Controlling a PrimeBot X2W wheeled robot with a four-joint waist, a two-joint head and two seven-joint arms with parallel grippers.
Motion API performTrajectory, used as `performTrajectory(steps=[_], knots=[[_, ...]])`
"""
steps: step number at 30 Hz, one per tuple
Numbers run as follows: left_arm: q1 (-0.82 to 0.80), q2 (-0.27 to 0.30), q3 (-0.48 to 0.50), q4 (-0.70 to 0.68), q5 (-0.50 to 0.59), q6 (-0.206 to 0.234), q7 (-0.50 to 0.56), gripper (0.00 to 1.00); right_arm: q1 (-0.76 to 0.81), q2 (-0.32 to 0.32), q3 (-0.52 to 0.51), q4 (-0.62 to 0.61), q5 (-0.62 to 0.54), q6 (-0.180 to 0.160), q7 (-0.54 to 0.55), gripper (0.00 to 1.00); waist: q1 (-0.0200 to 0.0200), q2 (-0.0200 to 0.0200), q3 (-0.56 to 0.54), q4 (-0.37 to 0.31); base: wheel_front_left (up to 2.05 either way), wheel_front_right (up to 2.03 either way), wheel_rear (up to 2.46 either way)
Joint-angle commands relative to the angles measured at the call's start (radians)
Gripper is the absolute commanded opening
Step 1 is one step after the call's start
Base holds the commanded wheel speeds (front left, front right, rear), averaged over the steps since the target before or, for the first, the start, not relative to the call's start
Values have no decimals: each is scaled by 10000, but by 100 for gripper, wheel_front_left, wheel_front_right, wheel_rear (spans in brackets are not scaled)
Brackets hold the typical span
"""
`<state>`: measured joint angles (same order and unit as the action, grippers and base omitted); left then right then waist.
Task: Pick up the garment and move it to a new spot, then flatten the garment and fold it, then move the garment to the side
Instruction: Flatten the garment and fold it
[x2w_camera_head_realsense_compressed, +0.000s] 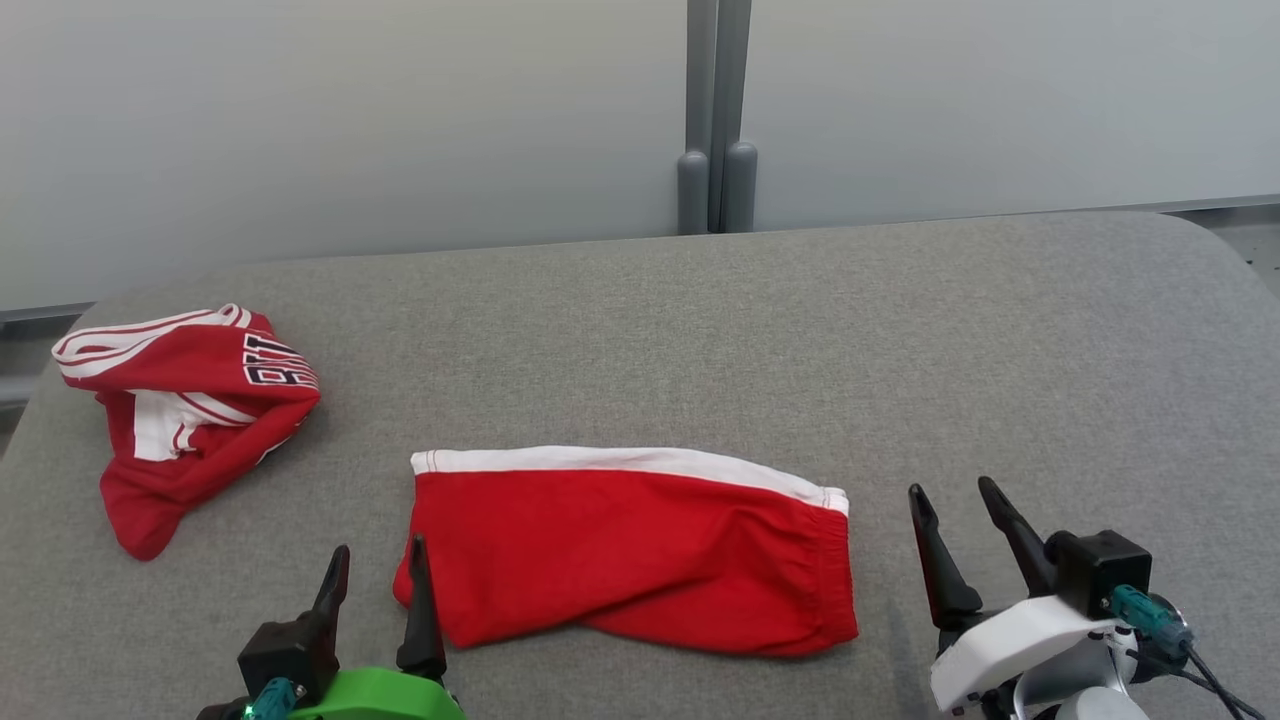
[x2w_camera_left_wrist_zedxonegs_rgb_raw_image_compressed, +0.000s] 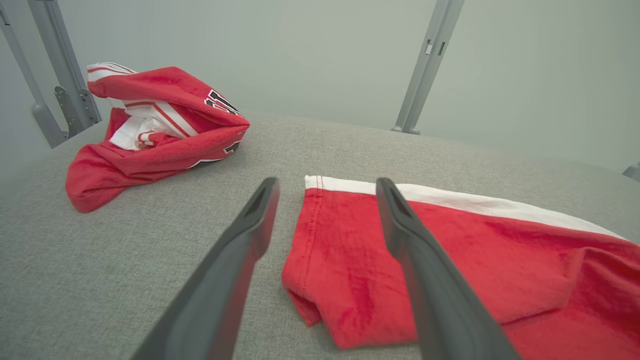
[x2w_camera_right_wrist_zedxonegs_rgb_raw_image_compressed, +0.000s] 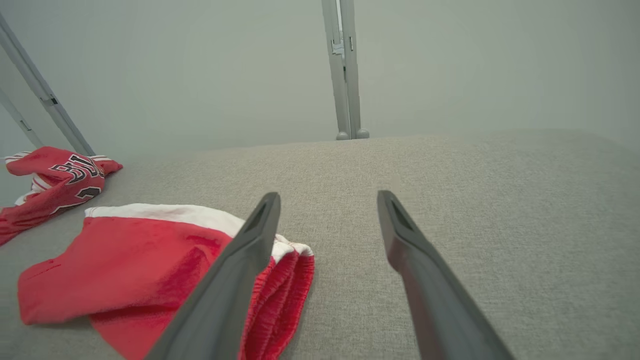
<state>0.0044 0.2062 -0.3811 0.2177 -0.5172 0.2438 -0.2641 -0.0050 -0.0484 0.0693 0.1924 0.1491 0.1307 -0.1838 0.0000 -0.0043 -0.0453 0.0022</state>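
Observation:
A red garment (x2w_camera_head_realsense_compressed: 630, 550) with a white band along its far edge lies folded flat in the front middle of the grey fabric surface (x2w_camera_head_realsense_compressed: 800, 330). My left gripper (x2w_camera_head_realsense_compressed: 380, 555) stands open at the garment's left end, its right finger over the red corner (x2w_camera_left_wrist_zedxonegs_rgb_raw_image_compressed: 350, 260) and its left finger over bare surface; nothing is between them. My right gripper (x2w_camera_head_realsense_compressed: 950, 490) is open just right of the garment's gathered right end (x2w_camera_right_wrist_zedxonegs_rgb_raw_image_compressed: 135, 255), holding nothing. In the wrist views the left gripper (x2w_camera_left_wrist_zedxonegs_rgb_raw_image_compressed: 326, 182) and the right gripper (x2w_camera_right_wrist_zedxonegs_rgb_raw_image_compressed: 327, 195) each show two spread fingers.
A second red and white piece of clothing with black lettering (x2w_camera_head_realsense_compressed: 185, 400) lies crumpled at the far left (x2w_camera_left_wrist_zedxonegs_rgb_raw_image_compressed: 150, 130) (x2w_camera_right_wrist_zedxonegs_rgb_raw_image_compressed: 55, 185). A grey post (x2w_camera_head_realsense_compressed: 717, 120) stands against the pale wall behind the surface's far edge. Bare fabric stretches to the right and back.

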Motion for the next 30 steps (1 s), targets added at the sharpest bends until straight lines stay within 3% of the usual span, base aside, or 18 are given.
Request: performTrajectory(steps=[1,18,28,30], knots=[[120,74,8,-36,-11,43,12,100,-131,-36,56,120,531,1,134,100,0,43,38,55,0,0,0],[-154,44,-152,72,-72,20,17,100,-1418,-38,1322,1997,5605,2,1939,100,0,43,397,401,0,0,0],[-275,40,-190,104,-82,32,13,100,-2173,-38,1605,2931,6338,2,2401,100,0,43,578,543,0,0,0],[-352,34,-206,126,-77,37,11,100,-2391,-39,1646,3135,6487,2,2345,93,0,43,633,600,0,0,0]])
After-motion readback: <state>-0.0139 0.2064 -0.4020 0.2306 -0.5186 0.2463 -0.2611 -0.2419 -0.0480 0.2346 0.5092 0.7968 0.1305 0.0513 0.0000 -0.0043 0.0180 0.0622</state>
